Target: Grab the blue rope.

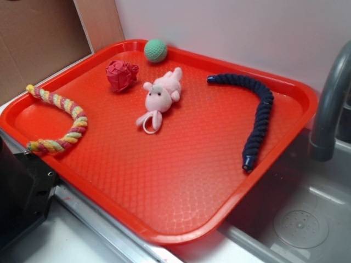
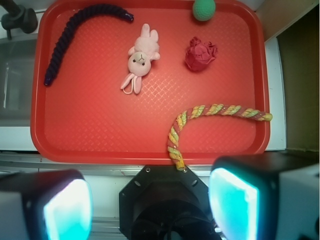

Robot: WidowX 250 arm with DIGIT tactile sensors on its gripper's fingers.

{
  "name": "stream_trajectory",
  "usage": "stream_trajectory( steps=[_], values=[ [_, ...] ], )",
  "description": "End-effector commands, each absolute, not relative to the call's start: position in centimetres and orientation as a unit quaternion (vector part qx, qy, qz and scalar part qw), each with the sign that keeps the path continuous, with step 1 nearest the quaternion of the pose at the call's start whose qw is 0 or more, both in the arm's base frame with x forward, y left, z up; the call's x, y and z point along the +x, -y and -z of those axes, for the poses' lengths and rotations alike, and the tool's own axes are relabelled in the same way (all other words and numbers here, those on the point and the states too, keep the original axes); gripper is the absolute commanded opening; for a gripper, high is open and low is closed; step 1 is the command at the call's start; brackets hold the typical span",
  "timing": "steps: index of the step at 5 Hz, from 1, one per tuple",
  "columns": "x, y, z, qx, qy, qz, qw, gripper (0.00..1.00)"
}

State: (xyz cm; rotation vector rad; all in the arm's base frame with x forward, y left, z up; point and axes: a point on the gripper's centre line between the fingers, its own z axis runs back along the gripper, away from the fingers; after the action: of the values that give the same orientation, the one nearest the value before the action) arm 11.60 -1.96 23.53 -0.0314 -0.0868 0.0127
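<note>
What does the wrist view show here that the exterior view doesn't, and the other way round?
Only the wrist view shows the gripper, open, its two fingers wide apart and held back from the near edge of the tray. Only the exterior view shows the sink drain. Both show the red tray carrying the blue rope, the multicoloured rope, the pink plush toy, the red ball and the green ball, plus the grey faucet.

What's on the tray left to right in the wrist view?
blue rope → pink bunny toy → red crumpled ball, all on the red tray. The green ball and the multicoloured rope overlap the red ball's span, so they are left unordered.
</note>
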Motion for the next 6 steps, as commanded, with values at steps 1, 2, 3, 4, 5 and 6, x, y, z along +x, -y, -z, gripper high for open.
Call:
stream_trajectory(
  steps=[1, 2, 3, 4, 5, 6],
  values=[
    [11.6, 2.0, -23.5, -0.016, 0.043, -0.006, 0.999, 1.0],
    [12.6, 2.1, -23.0, -0.017, 0.048, -0.095, 0.994, 1.0],
    [14.1, 2.9, -22.2, -0.053, 0.069, -0.182, 0.979, 1.0],
    [15.8, 4.5, -21.1, -0.06, 0.108, -0.244, 0.962, 1.0],
    [18.3, 5.5, -20.2, -0.087, 0.134, -0.286, 0.945, 1.0],
    [21.6, 6.6, -18.7, -0.111, 0.136, -0.319, 0.931, 1.0]
  ],
)
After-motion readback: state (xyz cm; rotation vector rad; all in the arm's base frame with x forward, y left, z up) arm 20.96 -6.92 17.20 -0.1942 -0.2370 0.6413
